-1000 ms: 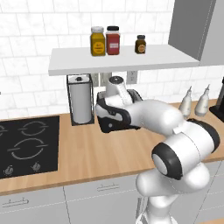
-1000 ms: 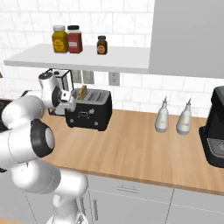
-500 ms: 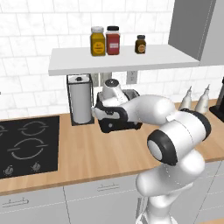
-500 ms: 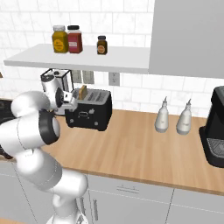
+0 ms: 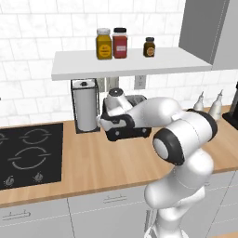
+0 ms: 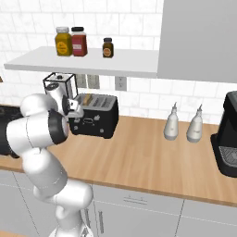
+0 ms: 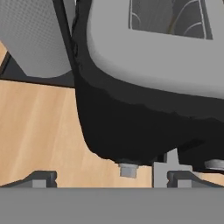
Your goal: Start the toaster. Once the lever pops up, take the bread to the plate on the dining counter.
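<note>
Hand view looks close at the black toaster [image 7: 144, 127], with the gripper [image 7: 111, 178] spread wide at its left end. On the wood worktop [image 5: 102, 162] beside the paper towel roll [image 5: 86, 107], bread [image 6: 86, 98] sits in a slot.

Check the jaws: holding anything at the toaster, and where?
Nothing held. The gripper is open at the toaster, its tips apart with only worktop between them.

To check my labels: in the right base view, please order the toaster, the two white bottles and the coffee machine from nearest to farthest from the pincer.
1. Toaster, right beside the pincer.
2. White bottles, mid-counter.
3. Coffee machine, far right edge.
</note>
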